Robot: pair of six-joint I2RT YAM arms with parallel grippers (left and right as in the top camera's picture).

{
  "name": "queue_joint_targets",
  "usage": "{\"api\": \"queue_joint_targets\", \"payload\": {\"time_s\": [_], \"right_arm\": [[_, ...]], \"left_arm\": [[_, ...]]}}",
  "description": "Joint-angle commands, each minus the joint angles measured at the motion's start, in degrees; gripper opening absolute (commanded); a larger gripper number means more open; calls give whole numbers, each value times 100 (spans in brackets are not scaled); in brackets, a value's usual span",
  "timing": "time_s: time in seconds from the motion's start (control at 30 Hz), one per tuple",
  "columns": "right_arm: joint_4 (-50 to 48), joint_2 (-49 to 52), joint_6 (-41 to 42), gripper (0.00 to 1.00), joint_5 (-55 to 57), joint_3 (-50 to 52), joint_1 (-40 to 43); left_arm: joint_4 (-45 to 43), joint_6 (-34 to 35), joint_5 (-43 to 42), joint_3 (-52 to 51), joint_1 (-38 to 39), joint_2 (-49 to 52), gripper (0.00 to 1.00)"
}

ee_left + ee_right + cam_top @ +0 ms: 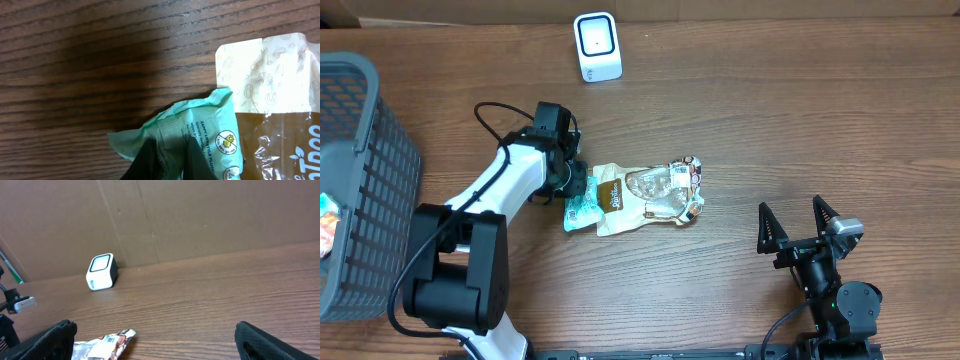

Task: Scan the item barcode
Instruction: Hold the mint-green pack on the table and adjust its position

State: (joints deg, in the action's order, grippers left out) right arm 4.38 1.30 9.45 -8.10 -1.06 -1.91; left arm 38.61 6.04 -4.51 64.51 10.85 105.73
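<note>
Green packet (582, 211) pinched by the left end effector (574, 192) on the counter (770, 110).
The left end effector's jaws are clamped on the packet's crumpled edge; the packet lies on the wood right at the fingertips, touching a brown-and-clear snack bag (650, 195) just beyond them. A white scanner (597, 46) stands well apart, far ahead of this end effector near the counter's back edge. The right end effector (790, 206) sits with its jaws spread wide, nothing between them, well apart from the bag. A grey basket (360, 180) stands to the left of the left arm.
</note>
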Motion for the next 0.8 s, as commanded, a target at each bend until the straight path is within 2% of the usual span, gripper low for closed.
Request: {"api": "queue_joint_targets", "payload": {"time_s": [0.0,0.13,0.27,0.43,0.53,0.77], "right_arm": [[-20,-4,61,100,52,57,-4],[-20,-4,59,100,52,57,-4],[-20,-4,59,100,55,57,-4],[-20,-4,59,100,52,57,-4],[-20,-4,59,100,52,57,-4],[-20,-4,61,100,52,57,-4]], "left_arm": [[33,83,-35,-387,44,229,4],[101,85,52,-297,15,223,4],[588,190,146,192,-70,223,4],[1882,343,168,1480,-168,223,4],[2439,341,2,1910,-140,221,4],[3082,339,-334,1974,140,223,4]]}}
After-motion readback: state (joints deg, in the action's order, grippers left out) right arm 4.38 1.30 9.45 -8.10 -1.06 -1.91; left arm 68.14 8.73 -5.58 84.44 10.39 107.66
